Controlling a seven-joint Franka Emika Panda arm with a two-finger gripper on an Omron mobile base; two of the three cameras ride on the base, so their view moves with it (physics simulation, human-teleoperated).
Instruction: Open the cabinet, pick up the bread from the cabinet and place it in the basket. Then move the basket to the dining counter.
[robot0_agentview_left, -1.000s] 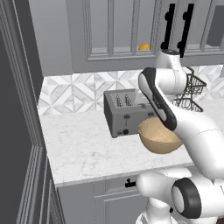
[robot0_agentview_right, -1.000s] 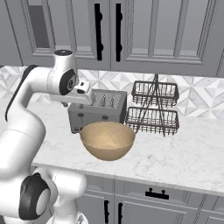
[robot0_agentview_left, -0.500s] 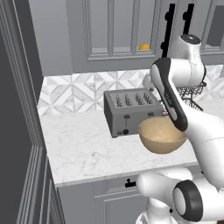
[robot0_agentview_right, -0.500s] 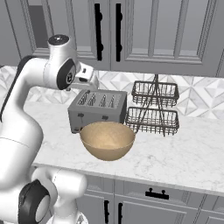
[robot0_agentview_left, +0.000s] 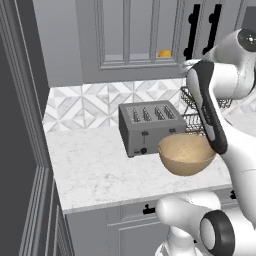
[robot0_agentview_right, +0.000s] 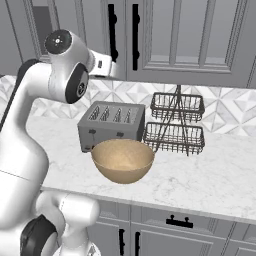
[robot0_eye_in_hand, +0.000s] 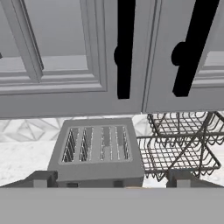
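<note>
The grey glass-door cabinet (robot0_agentview_left: 135, 35) is closed, and its two black bar handles (robot0_eye_in_hand: 125, 48) hang just ahead of my hand. Behind the left door's glass sits the small orange bread (robot0_agentview_left: 165, 53). The tan round basket (robot0_agentview_right: 122, 160) stands empty on the marble worktop in front of the toaster (robot0_agentview_right: 112, 125). My gripper (robot0_eye_in_hand: 111, 180) is open and holds nothing, its fingertips (robot0_eye_in_hand: 41, 178) spread wide. It is raised above the toaster, just below and in front of the handles (robot0_agentview_right: 135, 35). The dining counter is out of view.
A black two-tier wire rack (robot0_agentview_right: 175, 122) stands right of the toaster against the tiled backsplash. Low grey cabinets with short black handles (robot0_agentview_right: 179, 221) run under the worktop. A tall dark panel (robot0_agentview_left: 20, 125) borders the worktop on the left.
The arm has lifted the hand from toaster height up and to the right, toward the cabinet handles. Basket, toaster and cabinet doors have not moved.
</note>
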